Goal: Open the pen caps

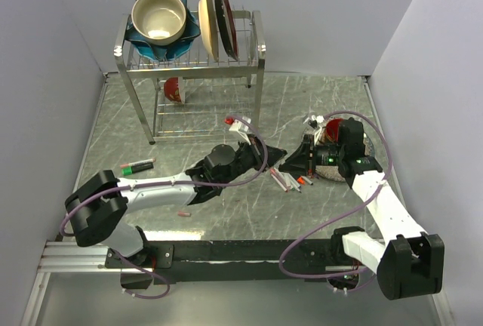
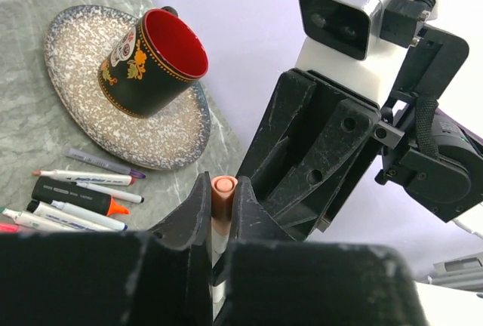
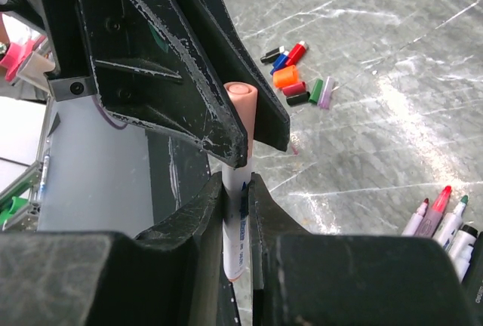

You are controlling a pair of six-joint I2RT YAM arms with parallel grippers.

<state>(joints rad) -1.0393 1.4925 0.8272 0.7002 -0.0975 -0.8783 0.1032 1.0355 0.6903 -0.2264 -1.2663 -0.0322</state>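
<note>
- Top view: The left gripper (image 1: 268, 155) and the right gripper (image 1: 292, 162) meet tip to tip in the middle of the table (image 1: 219, 224).
- From this high up, the thing between them is too small to see.
- A bunch of pens (image 1: 293, 182) lies just beside the meeting spot, at 5 o'clock from it.
- Two more pens (image 1: 137, 166) lie well away at 9 o'clock.
- A dish rack (image 1: 192, 62) stands at 11 o'clock.
- Left wrist view: The left gripper's two fingers are pressed together on a peach cap (image 2: 224, 188) and pinch it.
- The right gripper fills the 3 o'clock side, very close.
- A cup (image 2: 151, 58), red inside, sits on a speckled plate (image 2: 75, 39) at 10 o'clock.
- The bunch of pens lies at 8 o'clock, near the plate.
- Right wrist view: The right gripper's fingers pinch a white pen (image 3: 235, 224) by its barrel.
- The pen points up, and the peach cap is on its top end.
- The left gripper's black fingers squeeze that cap from both sides.
- A little heap of loose caps (image 3: 293, 77) lies on the table at 1 o'clock.
- Some pen tips poke in at 4 o'clock.
</note>
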